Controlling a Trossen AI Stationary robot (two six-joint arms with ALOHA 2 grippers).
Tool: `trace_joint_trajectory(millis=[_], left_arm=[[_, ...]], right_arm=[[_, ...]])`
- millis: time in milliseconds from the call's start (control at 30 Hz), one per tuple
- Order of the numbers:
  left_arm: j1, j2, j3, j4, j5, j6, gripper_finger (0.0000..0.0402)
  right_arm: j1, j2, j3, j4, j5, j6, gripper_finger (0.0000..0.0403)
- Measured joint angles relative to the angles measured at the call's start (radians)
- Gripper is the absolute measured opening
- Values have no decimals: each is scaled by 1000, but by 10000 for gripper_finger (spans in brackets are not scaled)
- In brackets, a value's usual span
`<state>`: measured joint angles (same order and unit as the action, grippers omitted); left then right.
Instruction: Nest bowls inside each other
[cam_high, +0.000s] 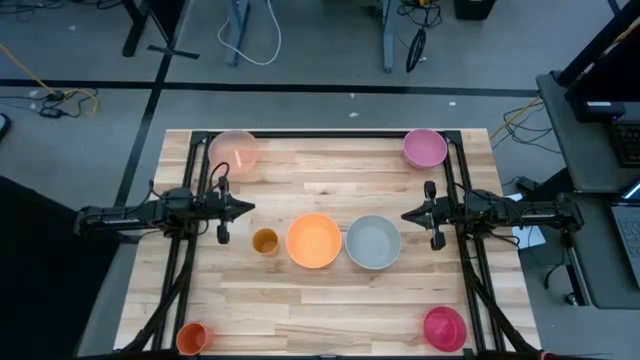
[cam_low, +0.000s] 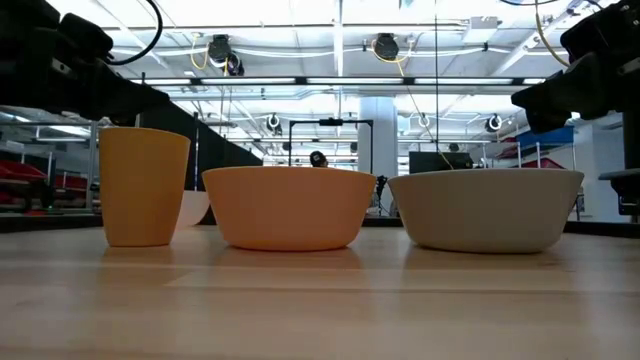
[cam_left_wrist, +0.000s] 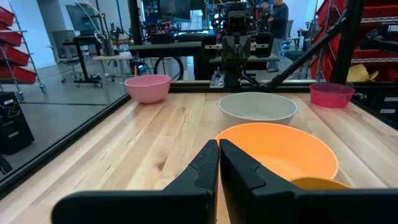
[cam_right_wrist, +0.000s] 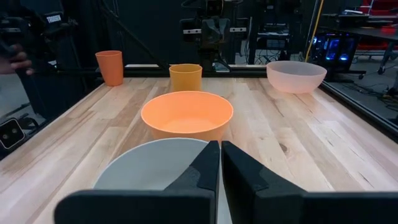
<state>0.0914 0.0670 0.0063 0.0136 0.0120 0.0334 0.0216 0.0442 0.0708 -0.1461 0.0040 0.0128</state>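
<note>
Five bowls rest on their bases on the wooden table. The orange bowl (cam_high: 314, 241) and the grey bowl (cam_high: 373, 242) stand side by side at the centre. The pale pink bowl (cam_high: 233, 153) is at the far left, the mid pink bowl (cam_high: 425, 148) at the far right, and the magenta bowl (cam_high: 444, 328) at the near right. My left gripper (cam_high: 247, 209) hovers shut, level, left of the orange bowl. My right gripper (cam_high: 407, 214) hovers shut, right of the grey bowl. Each wrist view shows its own fingers shut, left (cam_left_wrist: 219, 149) and right (cam_right_wrist: 220, 149), with nothing between them.
An amber cup (cam_high: 265, 241) stands just left of the orange bowl. An orange cup (cam_high: 191, 337) stands at the near left corner. Black frame rails (cam_high: 470, 250) run along the table's left and right sides under the arms. Bare wood lies along the near and far middle.
</note>
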Motion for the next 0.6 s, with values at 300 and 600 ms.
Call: trace_joint_trajectory(millis=[300,600], left_arm=[[0,0,0,0,0,0,0],[0,0,0,0,0,1,0]], right_arm=[[0,0,0,0,0,54,0],[0,0,0,0,0,54,0]])
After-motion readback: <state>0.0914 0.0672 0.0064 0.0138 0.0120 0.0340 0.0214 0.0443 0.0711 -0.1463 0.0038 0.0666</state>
